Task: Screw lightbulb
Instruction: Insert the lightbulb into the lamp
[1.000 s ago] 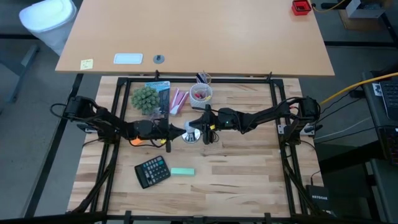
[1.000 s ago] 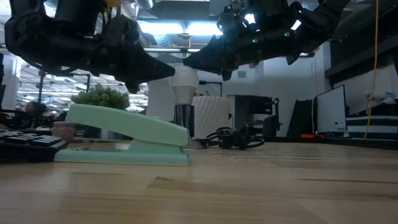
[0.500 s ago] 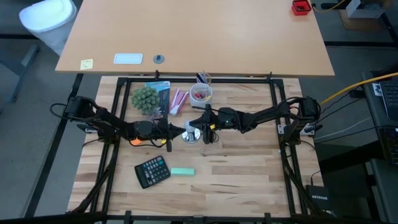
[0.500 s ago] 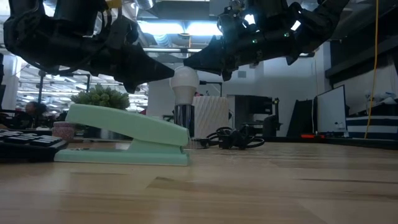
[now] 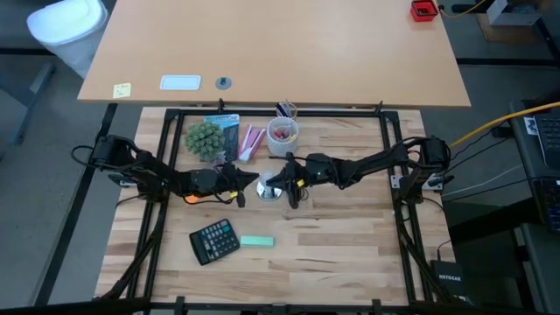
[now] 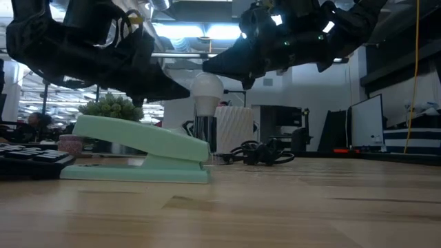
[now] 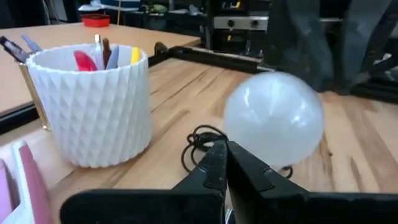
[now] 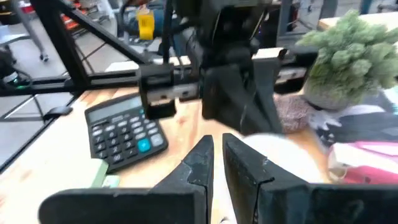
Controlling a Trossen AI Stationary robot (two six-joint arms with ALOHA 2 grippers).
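I work at the wooden table (image 5: 332, 254), and both my arms reach to its middle. My left gripper (image 5: 248, 182) hangs just beside the lightbulb on its left side, a little lower than the bulb's round top in the low view. In my left wrist view its two fingers (image 7: 217, 168) lie together with no gap, and nothing is between them. My right gripper (image 5: 273, 185) is just on the other side of the bulb, above it in the low view. Its fingers (image 8: 200, 163) are nearly together, with only a thin slit, and they hold nothing.

In front of me lies the black calculator (image 5: 214, 240), and just beside it the mint green stapler (image 5: 257, 241). Behind the bulb stands the white pen cup (image 7: 93, 106), and farther left the small green plant (image 5: 203, 137).

The lightbulb (image 6: 206, 92) stands upright on its silver base (image 6: 204, 135), between my two grippers.
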